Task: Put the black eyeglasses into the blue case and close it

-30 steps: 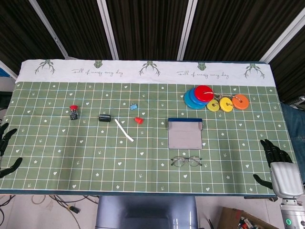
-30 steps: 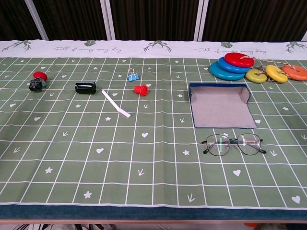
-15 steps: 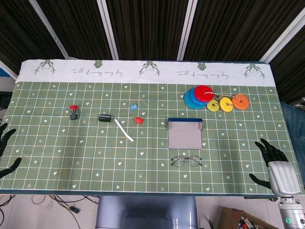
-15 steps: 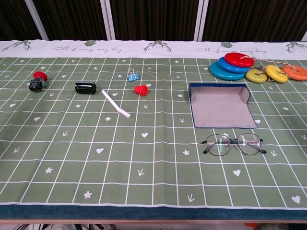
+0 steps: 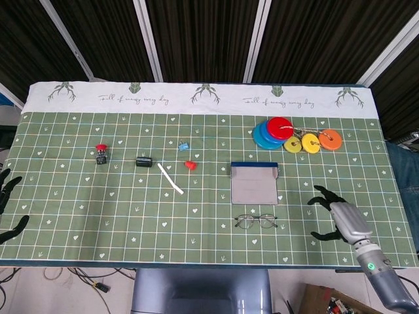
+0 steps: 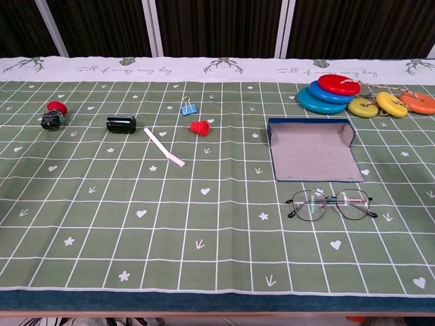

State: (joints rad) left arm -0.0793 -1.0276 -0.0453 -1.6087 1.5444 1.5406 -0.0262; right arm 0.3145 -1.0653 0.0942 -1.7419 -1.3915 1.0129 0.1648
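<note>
The black eyeglasses (image 5: 256, 221) (image 6: 331, 204) lie flat on the green checked cloth, just in front of the blue case (image 5: 255, 182) (image 6: 312, 157). The case lies open with its grey lining up. In the head view my right hand (image 5: 339, 216) hovers over the cloth to the right of the glasses, fingers spread, holding nothing. My left hand (image 5: 8, 208) sits at the far left table edge, fingers apart and empty. Neither hand shows in the chest view.
Blue and red discs (image 5: 272, 132) with yellow and orange rings (image 5: 311, 141) lie behind the case. To the left are a red cone (image 5: 190, 165), white stick (image 5: 170, 178), black cylinder (image 5: 144, 161), blue binder clip (image 5: 183, 146) and red-capped button (image 5: 101, 153).
My right hand has moved left from the table's right edge onto the cloth, toward the glasses. The glasses, the case and my left hand have not moved.
</note>
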